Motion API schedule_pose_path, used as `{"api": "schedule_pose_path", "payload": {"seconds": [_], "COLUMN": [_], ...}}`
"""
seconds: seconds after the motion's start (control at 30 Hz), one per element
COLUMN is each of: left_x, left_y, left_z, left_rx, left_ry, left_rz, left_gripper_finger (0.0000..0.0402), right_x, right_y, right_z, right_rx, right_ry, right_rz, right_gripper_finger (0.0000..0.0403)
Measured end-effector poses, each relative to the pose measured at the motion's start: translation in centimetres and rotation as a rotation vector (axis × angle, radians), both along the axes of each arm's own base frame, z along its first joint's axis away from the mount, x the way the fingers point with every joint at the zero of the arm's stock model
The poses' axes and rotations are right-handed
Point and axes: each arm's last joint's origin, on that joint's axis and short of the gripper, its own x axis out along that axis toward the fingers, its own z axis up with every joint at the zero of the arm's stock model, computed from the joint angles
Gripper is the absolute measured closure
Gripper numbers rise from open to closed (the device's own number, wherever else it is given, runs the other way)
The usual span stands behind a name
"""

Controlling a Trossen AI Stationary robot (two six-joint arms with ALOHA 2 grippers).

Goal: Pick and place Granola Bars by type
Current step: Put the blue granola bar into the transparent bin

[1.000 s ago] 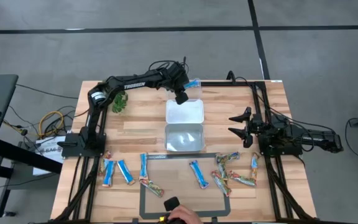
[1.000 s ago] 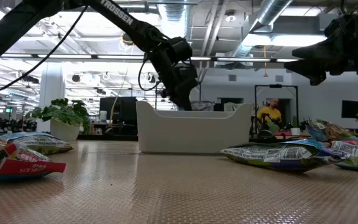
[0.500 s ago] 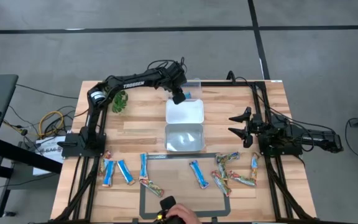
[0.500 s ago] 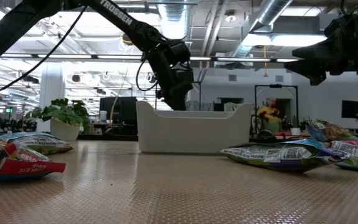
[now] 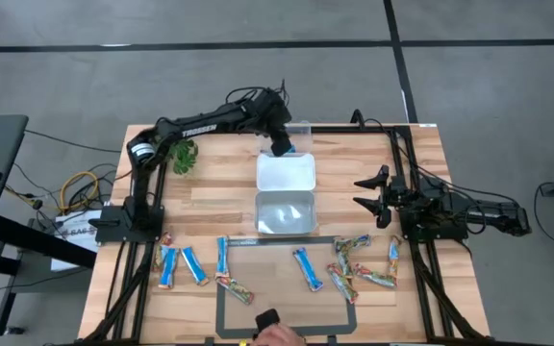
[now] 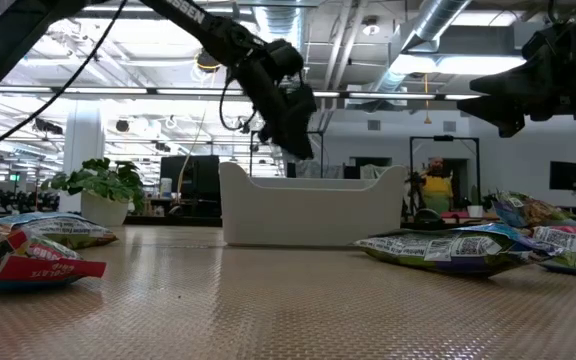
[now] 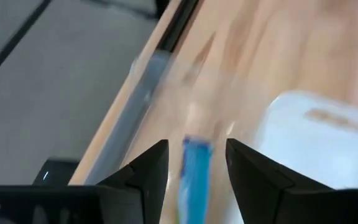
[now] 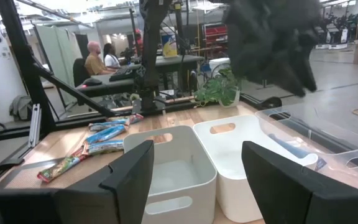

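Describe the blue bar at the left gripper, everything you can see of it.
The blue bar is a slim wrapped stick in a glossy bright blue wrapper, blurred in the wrist view, so no print can be read. It points lengthwise between the left gripper fingers, which stand apart with a gap on each side, so it does not look gripped. From above it shows just beyond the far white tub, at its far rim. What it rests on cannot be told.

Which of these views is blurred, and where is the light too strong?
Left wrist view: motion blur smears the blue bar and the white tub. Low view: ceiling lights glare brightly, so the left gripper and right gripper are dark silhouettes. High view: even light, sharp. Right wrist view: the near dark arm is out of focus.
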Motion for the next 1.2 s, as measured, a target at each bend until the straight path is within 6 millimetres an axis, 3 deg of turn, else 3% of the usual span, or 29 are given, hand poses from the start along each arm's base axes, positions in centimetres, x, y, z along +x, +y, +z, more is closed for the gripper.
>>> {"api": "schedule_pose_path", "payload": {"seconds": [0.27, 0.53, 0.77, 1.0, 1.2], "left_x": [0.8, 1.0, -0.5, -1.4, -0.4], "left_y": [-4.4, -11.9, -18.4, -23.0, -27.6], "left_z": [5.7, 10.5, 13.5, 12.1, 7.6], "left_rx": [0.0, 0.077, 0.075, 0.095, 0.18], "left_ry": [-0.278, -0.416, -0.456, -0.287, -0.147], "left_rz": [-0.239, -0.498, -0.655, -0.849, -1.018], "left_gripper_finger": [0.0248, 0.0248, 0.0248, 0.0248, 0.0248], "right_x": [0.0, 0.0, 0.0, 0.0, 0.0], "right_y": [0.0, 0.0, 0.0, 0.0, 0.0], "right_z": [0.0, 0.0, 0.0, 0.0, 0.0], "right_rx": [0.0, 0.0, 0.0, 0.0, 0.0], "right_ry": [0.0, 0.0, 0.0, 0.0, 0.0], "right_rz": [0.0, 0.0, 0.0, 0.0, 0.0], "right_gripper_finger": [0.0163, 0.0163, 0.0163, 0.0163, 0.0163]}}
